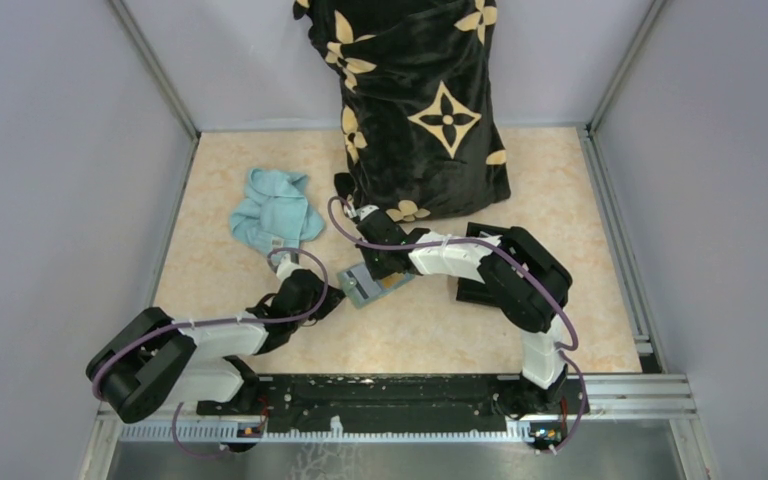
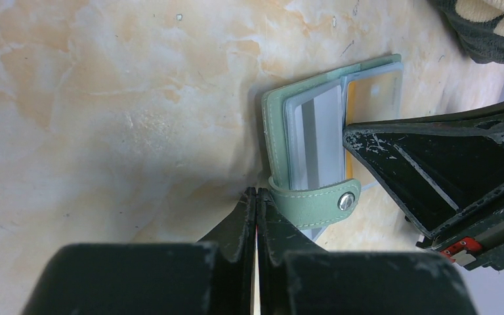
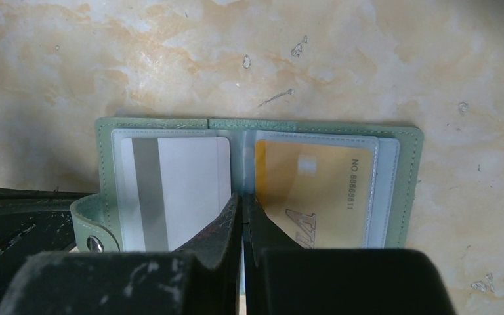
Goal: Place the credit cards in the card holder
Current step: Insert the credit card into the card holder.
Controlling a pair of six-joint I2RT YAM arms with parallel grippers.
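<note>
Soft sage-green folding card holder [image 3: 410, 197] is lying open and flat on the marbled beige desk [image 1: 410, 340], mid-desk, at 12 o'clock from the arm bases. Both clear sleeves are showing a card. In the right wrist view a pale silvery plastic card with a grey stripe [image 3: 184, 184] is sitting in the 9 o'clock page and a tan-orange plastic card [image 3: 315, 190] in the 3 o'clock page. No blue card is showing, so I can't say the job is finishing.

Right hand [image 3: 242, 197] is clenched and grasping nothing, with its tips sitting on the spine fold between the pages. Left hand [image 2: 256, 193] is also clenched and empty, with its tips on the desk against the root of the green snap strap [image 2: 312, 205], at 8 o'clock of the holder.

Risks as I'm reading it:
- Lifting the right hand is likely letting the soft cover spring shut.
- Any sideways drag from either tip is sliding the holder on the smooth desk.
- The left tips are risking a snag on the strap when retreating.
- The hands are working very close together, so a collision is plausible.

Crumpled light-blue cloth [image 1: 272, 212] at 10 o'clock and black plush cushion with cream flowers [image 1: 420, 110] at 12 o'clock are well apart from the holder.
</note>
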